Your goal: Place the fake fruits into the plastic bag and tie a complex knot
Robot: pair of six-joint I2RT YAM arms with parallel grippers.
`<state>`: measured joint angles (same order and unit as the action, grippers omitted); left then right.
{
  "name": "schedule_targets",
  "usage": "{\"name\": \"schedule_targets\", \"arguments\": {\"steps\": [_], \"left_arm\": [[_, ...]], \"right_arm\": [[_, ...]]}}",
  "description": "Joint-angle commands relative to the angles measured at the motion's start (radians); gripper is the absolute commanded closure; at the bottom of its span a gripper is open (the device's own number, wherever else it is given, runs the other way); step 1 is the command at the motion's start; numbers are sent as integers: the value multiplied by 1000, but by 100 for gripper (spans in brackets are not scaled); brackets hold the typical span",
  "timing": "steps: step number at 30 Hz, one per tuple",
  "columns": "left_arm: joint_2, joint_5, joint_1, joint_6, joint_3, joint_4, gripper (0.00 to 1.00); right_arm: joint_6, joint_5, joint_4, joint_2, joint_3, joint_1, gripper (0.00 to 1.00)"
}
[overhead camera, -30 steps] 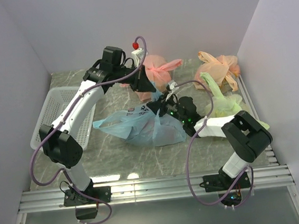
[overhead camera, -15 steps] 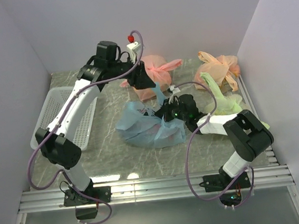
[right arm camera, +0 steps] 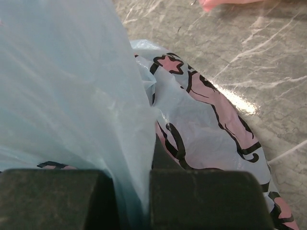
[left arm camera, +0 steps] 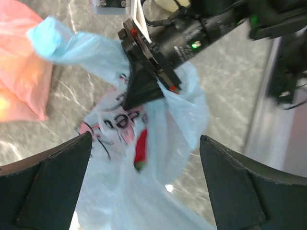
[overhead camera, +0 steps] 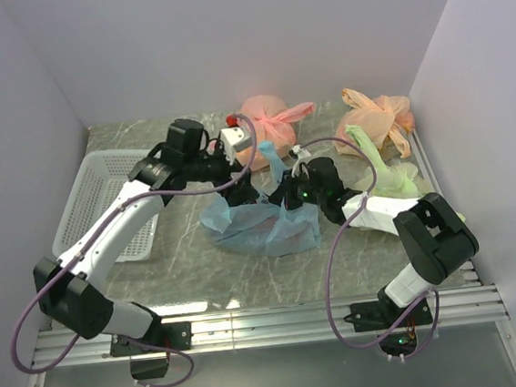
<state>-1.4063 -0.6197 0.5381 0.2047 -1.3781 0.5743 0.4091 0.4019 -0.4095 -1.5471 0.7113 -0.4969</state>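
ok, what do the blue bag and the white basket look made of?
The blue bag: thin plastic film, translucent, glossy, crinkling into soft folds. The white basket: probably rigid moulded plastic, matte, going by its open lattice walls.

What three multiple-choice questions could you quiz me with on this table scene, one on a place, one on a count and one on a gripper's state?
1. Where is the white basket?
A. far left
B. far right
C. middle front

2. How many pink-orange bags lie along the back?
A. one
B. two
C. four

3. What is the right gripper doing?
A. hanging open
B. shut on the plastic bag
C. shut on the basket

Answers:
1. A, it shows far left in the top view.
2. B, one lies mid-back and one in the right rear corner.
3. B, light blue film is pinched between its fingers in the right wrist view.
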Motion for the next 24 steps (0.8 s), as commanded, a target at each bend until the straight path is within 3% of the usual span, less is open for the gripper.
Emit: {"name": "schedule_targets", "arguments": {"steps": [1,3,5,6,9,15,19,20,21,24], "left_arm": [[-74,72,32,123,10,-93,1],[-101,83,42,168,28,-105,3],[-143,95,48,244,66,-84,14],[-160,95,46,271,71,-53,31],[-207,94,25,367,108,48,63],[-204,126,-13,446,228,25,99],[-256,106,-32,412,114,82,99],[-257,85,-36,403,84,99,95],[-249,69,-53,386,53,108,80],[-195,-7,-105,274,-117,136,51]], "right_arm": [[-6,14,41,-4,56,3,100],[-18,12,58,-10,68,3,100],[-32,5,78,-8,77,1,100],[-38,2,98,-8,80,3,100],[-75,-23,135,2,83,3,100],[-112,-57,161,-11,74,4,100],[-131,-55,193,-41,96,3,100],[-150,-51,201,-41,108,4,100],[-153,-46,212,-41,115,3,100],[-177,-14,238,-31,145,3,100]]}}
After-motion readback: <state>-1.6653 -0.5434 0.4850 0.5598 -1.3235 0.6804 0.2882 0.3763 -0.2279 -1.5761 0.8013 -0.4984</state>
